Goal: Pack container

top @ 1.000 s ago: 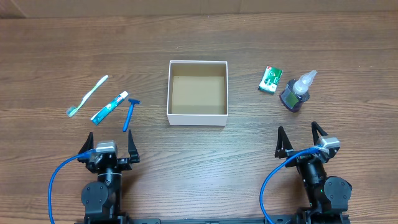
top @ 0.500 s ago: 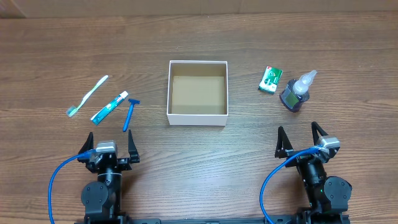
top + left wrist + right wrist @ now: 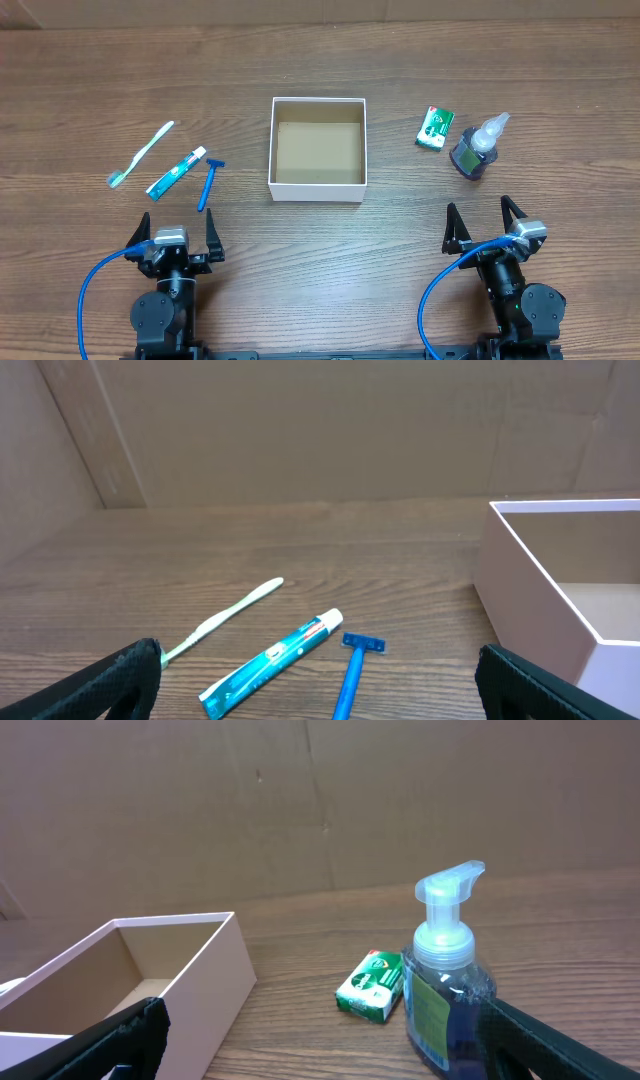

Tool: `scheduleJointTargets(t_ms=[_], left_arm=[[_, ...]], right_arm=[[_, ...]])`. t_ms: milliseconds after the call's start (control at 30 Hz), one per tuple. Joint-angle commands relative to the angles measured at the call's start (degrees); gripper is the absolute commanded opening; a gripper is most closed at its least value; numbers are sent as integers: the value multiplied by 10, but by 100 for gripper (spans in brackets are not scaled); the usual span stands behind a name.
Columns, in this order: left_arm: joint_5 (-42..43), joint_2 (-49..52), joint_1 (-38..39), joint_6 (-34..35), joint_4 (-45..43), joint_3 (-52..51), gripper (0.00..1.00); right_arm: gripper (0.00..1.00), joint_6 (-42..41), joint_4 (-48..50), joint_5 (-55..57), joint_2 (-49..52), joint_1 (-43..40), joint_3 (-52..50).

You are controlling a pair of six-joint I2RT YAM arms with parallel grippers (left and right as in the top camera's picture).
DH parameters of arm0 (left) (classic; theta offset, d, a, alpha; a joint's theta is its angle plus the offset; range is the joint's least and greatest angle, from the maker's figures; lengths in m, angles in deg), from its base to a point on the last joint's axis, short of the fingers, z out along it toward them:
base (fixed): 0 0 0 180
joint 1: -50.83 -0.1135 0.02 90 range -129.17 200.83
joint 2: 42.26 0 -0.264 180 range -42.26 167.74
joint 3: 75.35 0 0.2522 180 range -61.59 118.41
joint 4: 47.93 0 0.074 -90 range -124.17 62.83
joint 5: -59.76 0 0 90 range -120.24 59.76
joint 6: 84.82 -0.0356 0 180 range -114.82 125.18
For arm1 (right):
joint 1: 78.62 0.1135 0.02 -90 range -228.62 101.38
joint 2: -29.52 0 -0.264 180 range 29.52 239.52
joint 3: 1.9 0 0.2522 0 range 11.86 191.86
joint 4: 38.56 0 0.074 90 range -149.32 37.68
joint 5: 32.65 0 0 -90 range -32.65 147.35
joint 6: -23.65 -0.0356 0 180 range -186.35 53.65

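The container [image 3: 271,140] is a square white box with a brown inside, open and empty, at the table's middle; its wall also shows in the left wrist view [image 3: 520,585] and the right wrist view [image 3: 205,985]. Left of it lie a toothbrush [image 3: 141,153], a teal toothpaste tube [image 3: 176,173] and a blue razor [image 3: 209,183]. Right of it are a green-and-white packet [image 3: 435,127] and a blue soap pump bottle [image 3: 474,147]. My left gripper [image 3: 174,232] is open and empty below the razor. My right gripper [image 3: 486,224] is open and empty below the bottle.
The wood table ends near my arms at the front. A cardboard wall [image 3: 320,430] stands along the back edge. Blue cables [image 3: 95,290] loop beside both arm bases.
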Motion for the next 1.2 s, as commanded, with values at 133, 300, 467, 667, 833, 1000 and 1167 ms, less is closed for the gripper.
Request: scheduleJointTargets(t_ms=[133, 300, 467, 667, 833, 1000, 1167], left_arm=[[6, 1, -2, 39, -2, -2, 100], [7, 1, -2, 134, -1, -1, 100], [33, 16, -2, 181, 4, 29, 100], [52, 133, -2, 179, 40, 152, 100], [52, 278, -2, 179, 109, 299, 100], [64, 438, -2, 179, 271, 484, 100], [122, 576, -2, 148, 453, 675, 100]], right_arm=[[100, -2, 3, -3, -1, 0, -6], [100, -50, 1, 12, 12, 0, -5], [100, -69, -34, 12, 66, 0, 34], [100, -69, -87, 12, 204, 0, 167], [100, -64, -179, 12, 346, 0, 325], [100, -62, -315, 12, 493, -1, 511], [100, -63, -480, -10, 619, -8, 693]])
